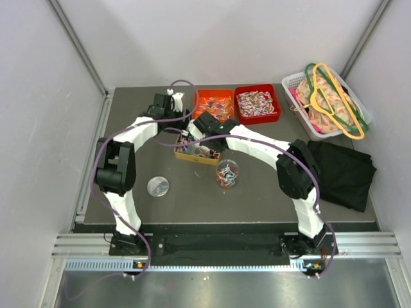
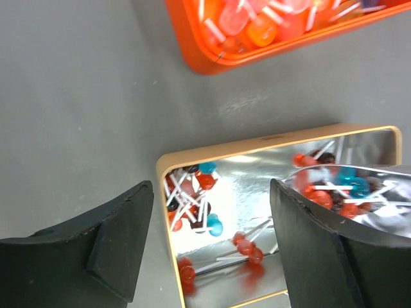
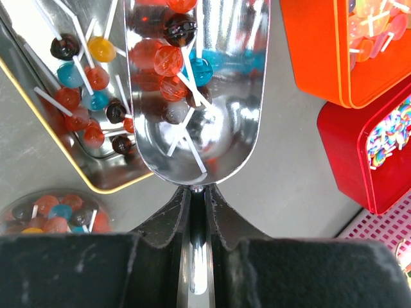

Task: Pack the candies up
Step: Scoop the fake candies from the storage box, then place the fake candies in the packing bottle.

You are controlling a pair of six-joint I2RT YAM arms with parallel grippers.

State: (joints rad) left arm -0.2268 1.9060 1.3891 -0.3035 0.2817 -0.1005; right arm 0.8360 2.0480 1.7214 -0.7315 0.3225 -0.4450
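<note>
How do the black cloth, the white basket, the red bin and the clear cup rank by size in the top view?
1. black cloth and white basket: they look about alike, so I won't rank one over the other
2. red bin
3. clear cup, the smallest

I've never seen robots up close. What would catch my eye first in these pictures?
The shiny metal scoop stands out first. It is loaded with red and blue lollipops, and the right gripper clamps it by its handle over a yellow-rimmed tin in the middle of the scene. Just behind the tin, a bright orange bin and a red bin sit side by side.
</note>
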